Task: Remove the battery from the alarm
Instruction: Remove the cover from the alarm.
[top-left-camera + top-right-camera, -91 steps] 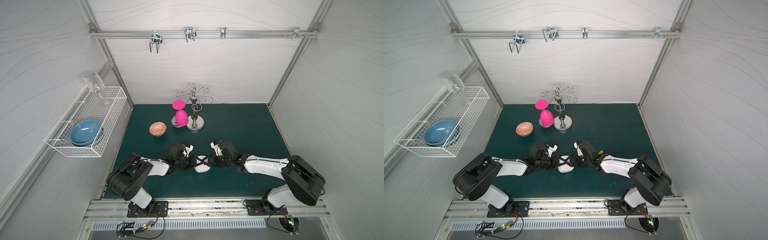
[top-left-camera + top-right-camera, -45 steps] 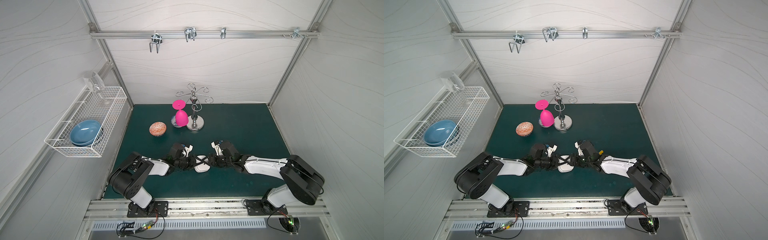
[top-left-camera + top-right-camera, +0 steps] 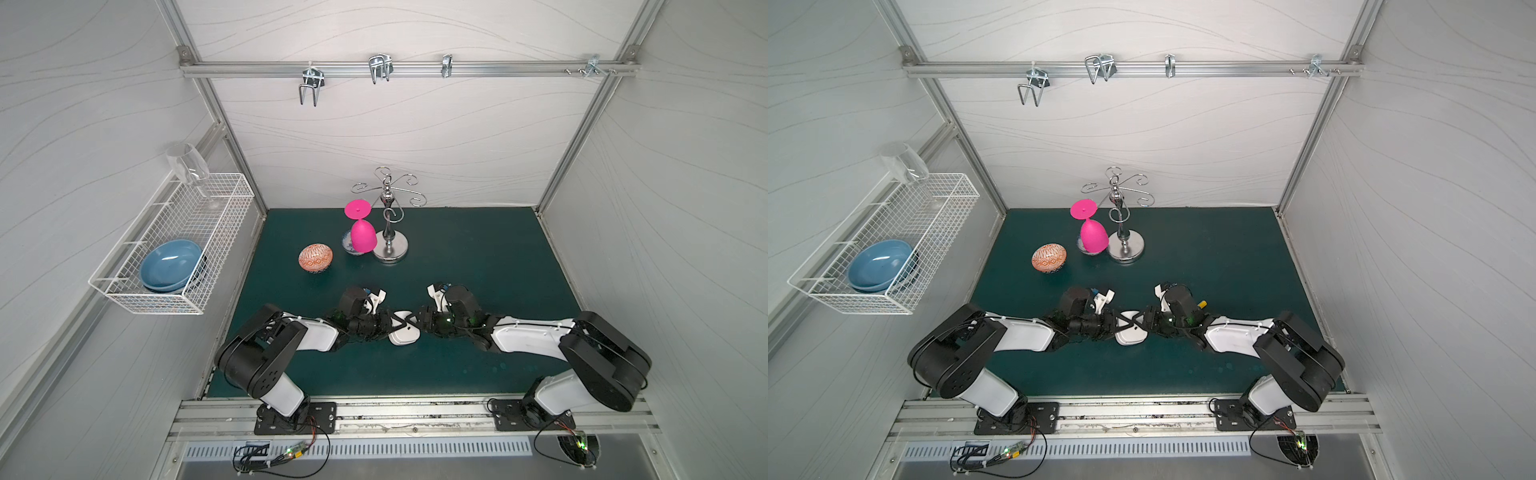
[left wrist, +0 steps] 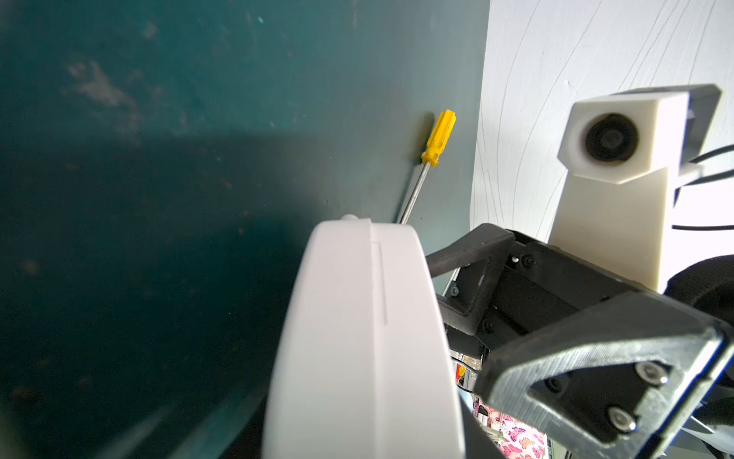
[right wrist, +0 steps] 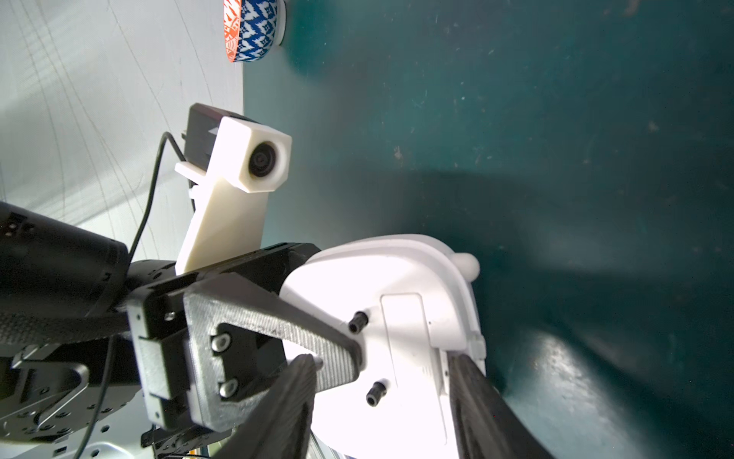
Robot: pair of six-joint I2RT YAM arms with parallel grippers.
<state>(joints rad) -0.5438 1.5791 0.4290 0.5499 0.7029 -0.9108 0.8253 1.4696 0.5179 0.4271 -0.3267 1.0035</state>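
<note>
The left arm (image 3: 316, 332) and right arm (image 3: 528, 336) are stretched low over the green mat (image 3: 478, 257) and are brought tip to tip at its middle. There the alarm (image 3: 404, 338) is clasped by the left gripper (image 3: 402, 324). The right gripper (image 5: 381, 359) is set astride the alarm's white back; whether it pinches cannot be told.

In both top views the white rounded-square plastic alarm (image 3: 402, 338) (image 3: 1130, 336) is largely covered by the crossed black fingers (image 3: 403, 322) of the two arms, and its dial is turned away from every camera. The left wrist view crops the alarm at the picture's edge, and the alarm hides the tip of the yellow-handled metal screwdriver (image 4: 437, 137). The right wrist view crops a round orange-and-blue patterned object (image 5: 250, 31). Whether a battery sits behind the alarm's back cover cannot be told.
</note>
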